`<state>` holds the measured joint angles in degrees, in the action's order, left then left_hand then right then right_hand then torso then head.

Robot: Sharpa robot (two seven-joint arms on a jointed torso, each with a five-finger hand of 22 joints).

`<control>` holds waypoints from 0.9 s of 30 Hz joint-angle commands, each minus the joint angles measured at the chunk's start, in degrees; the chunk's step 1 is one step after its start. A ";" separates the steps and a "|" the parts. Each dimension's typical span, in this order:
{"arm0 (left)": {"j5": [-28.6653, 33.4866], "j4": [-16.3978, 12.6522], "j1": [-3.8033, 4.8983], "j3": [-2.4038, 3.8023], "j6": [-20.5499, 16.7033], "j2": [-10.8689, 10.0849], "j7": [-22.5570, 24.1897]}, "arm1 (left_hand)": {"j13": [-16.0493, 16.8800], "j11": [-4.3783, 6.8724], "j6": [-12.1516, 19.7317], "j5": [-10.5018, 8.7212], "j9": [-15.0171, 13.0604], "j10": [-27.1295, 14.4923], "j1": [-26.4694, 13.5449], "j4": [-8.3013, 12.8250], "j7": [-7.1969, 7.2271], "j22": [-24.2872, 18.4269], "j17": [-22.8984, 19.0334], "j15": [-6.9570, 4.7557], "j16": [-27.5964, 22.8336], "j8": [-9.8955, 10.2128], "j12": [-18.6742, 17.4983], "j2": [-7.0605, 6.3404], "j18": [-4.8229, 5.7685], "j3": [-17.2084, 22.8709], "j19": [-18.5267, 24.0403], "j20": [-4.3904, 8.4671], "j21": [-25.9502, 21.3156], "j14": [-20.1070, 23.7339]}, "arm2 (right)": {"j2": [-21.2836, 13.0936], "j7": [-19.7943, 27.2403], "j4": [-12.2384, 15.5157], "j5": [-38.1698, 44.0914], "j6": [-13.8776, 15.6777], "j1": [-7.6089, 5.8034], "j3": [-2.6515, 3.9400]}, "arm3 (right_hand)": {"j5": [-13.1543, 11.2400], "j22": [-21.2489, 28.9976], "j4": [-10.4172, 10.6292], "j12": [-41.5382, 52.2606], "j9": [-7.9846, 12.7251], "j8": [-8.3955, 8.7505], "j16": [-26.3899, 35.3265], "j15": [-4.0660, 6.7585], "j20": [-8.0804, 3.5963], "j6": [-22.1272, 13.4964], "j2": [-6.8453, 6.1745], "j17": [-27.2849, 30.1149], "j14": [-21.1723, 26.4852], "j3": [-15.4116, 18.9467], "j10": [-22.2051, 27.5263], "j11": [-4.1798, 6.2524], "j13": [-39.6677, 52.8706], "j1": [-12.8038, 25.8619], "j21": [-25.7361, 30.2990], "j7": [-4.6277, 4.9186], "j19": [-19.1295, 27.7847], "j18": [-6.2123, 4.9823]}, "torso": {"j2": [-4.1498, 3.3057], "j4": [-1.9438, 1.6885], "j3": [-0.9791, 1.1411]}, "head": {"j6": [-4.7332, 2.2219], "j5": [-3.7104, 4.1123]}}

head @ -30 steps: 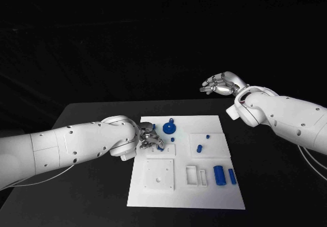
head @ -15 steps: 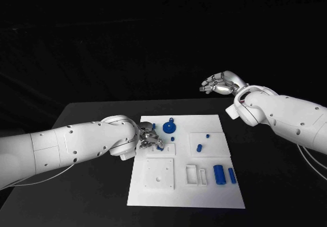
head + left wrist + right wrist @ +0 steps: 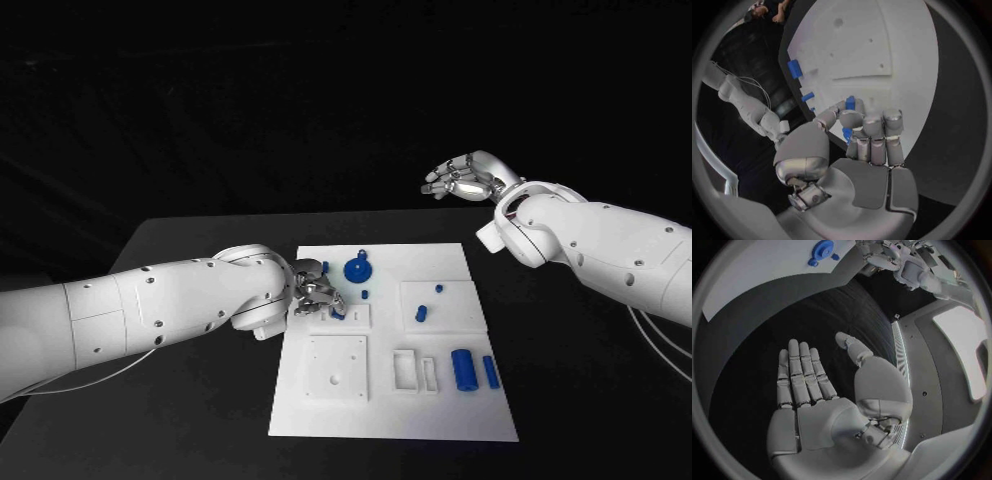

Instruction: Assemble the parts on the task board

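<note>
1. A white task board [image 3: 392,400] lies in the middle of a black tabletop [image 3: 202,250].
2. The left hand [image 3: 317,293] rests at the board's left edge, its fingers [image 3: 873,132] curled round a small blue part [image 3: 849,104].
3. The right hand [image 3: 464,178] is raised beyond the board's far right corner, fingers slightly curled, close together, holding nothing.
4. Other blue parts lie on the board, among them a round blue disc [image 3: 359,268] beside the left hand.

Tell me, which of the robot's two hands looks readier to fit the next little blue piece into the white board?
The left hand, probably: it is down on the white task board, pinching a small blue piece. The right hand is raised beyond the table, holding nothing.
</note>
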<state>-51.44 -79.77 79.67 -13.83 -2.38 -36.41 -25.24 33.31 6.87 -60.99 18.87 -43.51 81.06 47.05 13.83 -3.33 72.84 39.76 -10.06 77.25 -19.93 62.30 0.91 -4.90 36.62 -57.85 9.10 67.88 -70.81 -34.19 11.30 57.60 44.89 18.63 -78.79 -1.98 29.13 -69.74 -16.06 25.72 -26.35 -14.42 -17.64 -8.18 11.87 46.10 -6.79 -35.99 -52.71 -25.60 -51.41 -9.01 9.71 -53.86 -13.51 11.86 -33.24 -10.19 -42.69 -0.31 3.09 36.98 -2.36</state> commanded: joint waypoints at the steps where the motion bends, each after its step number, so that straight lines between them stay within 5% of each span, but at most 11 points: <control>1: -0.54 0.07 -0.08 -0.03 1.27 0.19 0.01 | 0.08 1.33 -13.37 0.01 -13.82 -1.59 0.33 -0.06 5.46 0.07 -0.10 -2.43 0.24 -0.14 0.10 0.83 -1.06 0.22 -0.03 6.38 0.18 -1.93 | 0.05 0.39 0.02 -0.19 -0.43 0.02 0.03 | 0.29 -0.08 0.01 -0.30 0.09 -0.34 0.40 -0.21 -0.02 -0.30 0.38 0.08 0.06 0.29 -0.24 -0.10 -0.10 0.03 0.34 0.06 0.41 0.02 | 0.00 -0.04 0.00 | 0.10 -0.07; 27: -1.00 -0.12 -0.53 -0.03 1.42 0.43 -0.23 | 0.09 1.26 -13.28 -0.76 -13.81 -1.62 0.14 -0.25 5.39 0.12 -0.21 -2.44 0.26 0.04 -0.02 0.74 -1.06 0.17 0.06 6.35 0.21 -1.82 | -0.35 0.21 0.55 -0.19 -0.52 0.30 0.03 | 0.33 -0.14 -0.01 -0.38 0.23 -0.36 0.59 -0.31 0.07 -0.32 0.39 0.13 0.29 0.31 -0.14 -0.20 -0.47 -0.01 0.49 0.07 0.67 -0.01 | -0.01 -0.01 -0.05 | 0.54 -0.31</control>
<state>-52.12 -79.65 79.44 -13.73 -2.26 -36.16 -25.30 33.35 6.87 -60.99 18.34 -48.21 81.06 47.06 13.83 -3.33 72.88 39.63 -10.21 77.25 -19.62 62.30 0.91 -4.89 36.62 -57.85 9.10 67.87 -70.66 -34.44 11.26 58.03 44.88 18.49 -78.50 -1.99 29.12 -69.80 -16.06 25.72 -26.19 -14.42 -17.41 -8.25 11.96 46.11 -6.79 -35.95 -52.64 -25.61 -51.41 -9.01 9.31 -53.86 -13.29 11.86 -32.89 -10.19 -42.70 -0.32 3.06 37.41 -2.54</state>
